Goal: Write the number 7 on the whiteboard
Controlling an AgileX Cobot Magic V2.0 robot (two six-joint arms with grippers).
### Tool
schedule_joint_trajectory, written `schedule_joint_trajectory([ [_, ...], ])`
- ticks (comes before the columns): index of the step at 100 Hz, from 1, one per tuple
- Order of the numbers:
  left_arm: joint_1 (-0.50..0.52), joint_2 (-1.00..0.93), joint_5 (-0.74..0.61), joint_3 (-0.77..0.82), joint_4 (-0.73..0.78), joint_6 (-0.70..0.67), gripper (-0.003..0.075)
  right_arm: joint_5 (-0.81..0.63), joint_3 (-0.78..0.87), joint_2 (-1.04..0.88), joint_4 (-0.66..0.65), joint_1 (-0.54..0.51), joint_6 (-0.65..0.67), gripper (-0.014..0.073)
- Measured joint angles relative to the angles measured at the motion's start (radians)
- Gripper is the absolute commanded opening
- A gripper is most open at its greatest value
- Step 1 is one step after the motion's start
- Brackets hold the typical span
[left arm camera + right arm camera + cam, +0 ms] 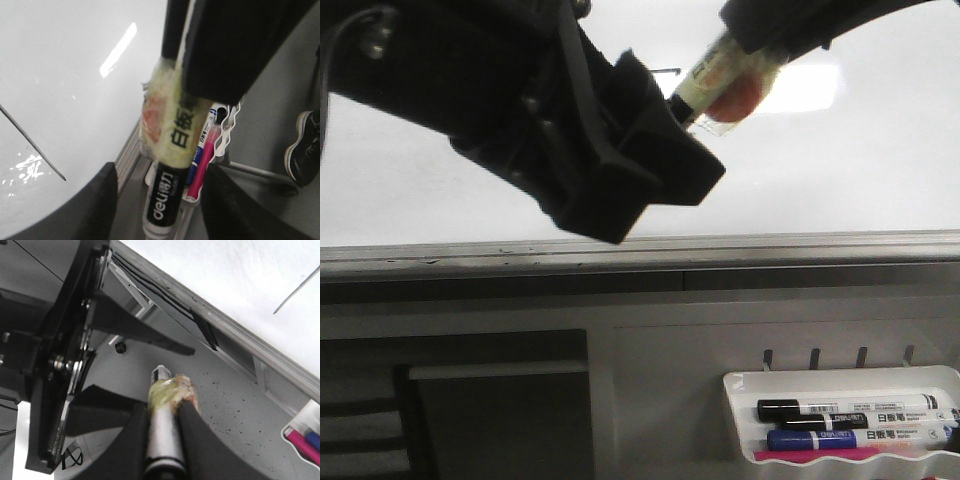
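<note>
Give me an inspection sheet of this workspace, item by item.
Surface: whiteboard, glossy, glare patch, grey bottom rim.
Job's things: number 7, only a thin slanted stroke shows; a complete digit cannot be confirmed. Taped marker near the board.
Clutter: marker tray below the board, holding black marker, blue marker, pink marker.
Grippers: right hand shut on the taped marker; left hand open, empty.
Cables: some black ones seen.
Surroundings: grey speckled floor; a shoe beside the rig.

Left gripper (pixel 650 165) hides most of number 7 (pixel 667 71)
</note>
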Motion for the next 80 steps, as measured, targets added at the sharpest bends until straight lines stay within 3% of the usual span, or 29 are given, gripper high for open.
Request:
schedule_joint_trajectory([
  [16,0.000,0.000,-0.018,0.000,0.002,0.003,-0.0023,-0.005,0.000,0.000,-0.002,0.000,0.003,-0.0062],
  [33,-0.002,0.000,-0.012,0.000,0.027,0.032,-0.0020,-0.005,0.000,0.000,-0.006,0.000,0.003,-0.0019],
  [62,0.003,0.000,-0.018,0.000,-0.078,0.015,-0.0020,-0.027,-0.003,0.000,-0.015,-0.014,-0.002,0.0421],
  [80,0.056,-0.013,-0.020,-0.001,-0.190,0.011,-0.0020,0.001,-0.053,-0.023,-0.021,-0.112,-0.005,0.0440],
])
